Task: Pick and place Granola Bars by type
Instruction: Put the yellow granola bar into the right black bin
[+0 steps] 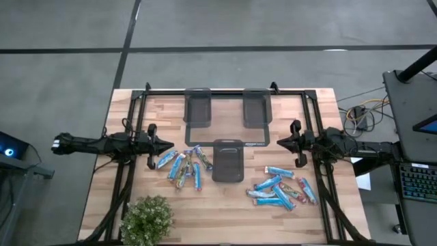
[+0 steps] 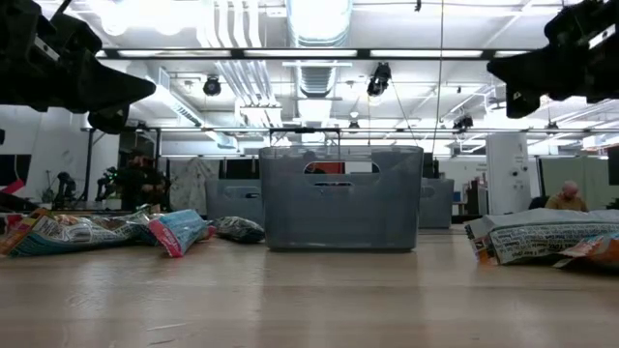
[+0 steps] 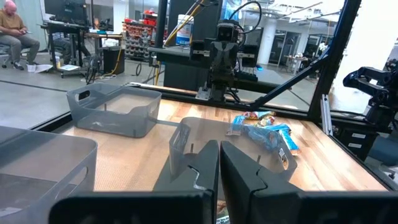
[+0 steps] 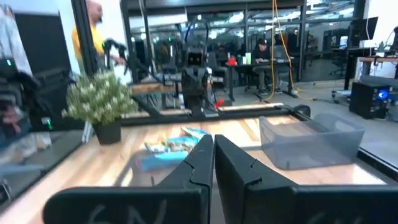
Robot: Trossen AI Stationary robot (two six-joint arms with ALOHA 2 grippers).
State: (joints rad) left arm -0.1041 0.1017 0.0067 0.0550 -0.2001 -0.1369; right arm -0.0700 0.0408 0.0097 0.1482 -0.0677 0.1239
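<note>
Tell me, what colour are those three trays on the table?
Dark grey, see-through trays; the high view shows them best.

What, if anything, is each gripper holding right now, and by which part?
Nothing is held. The left gripper and right gripper are both shut on nothing above the table, while the granola bars lie in two heaps on the wood.

Both dark arms reach level toward the middle of the high view from opposite sides, mirroring each other. The left arm enters at middle left; its end effector [image 1: 168, 145] points right, fingers pressed together into a tip. The right arm enters at middle right; its end effector [image 1: 280, 142] points left, fingers likewise closed. In each wrist view the two dark fingers [image 3: 199, 174] [image 4: 200, 163] meet along a narrow seam, gripping nothing.
</note>
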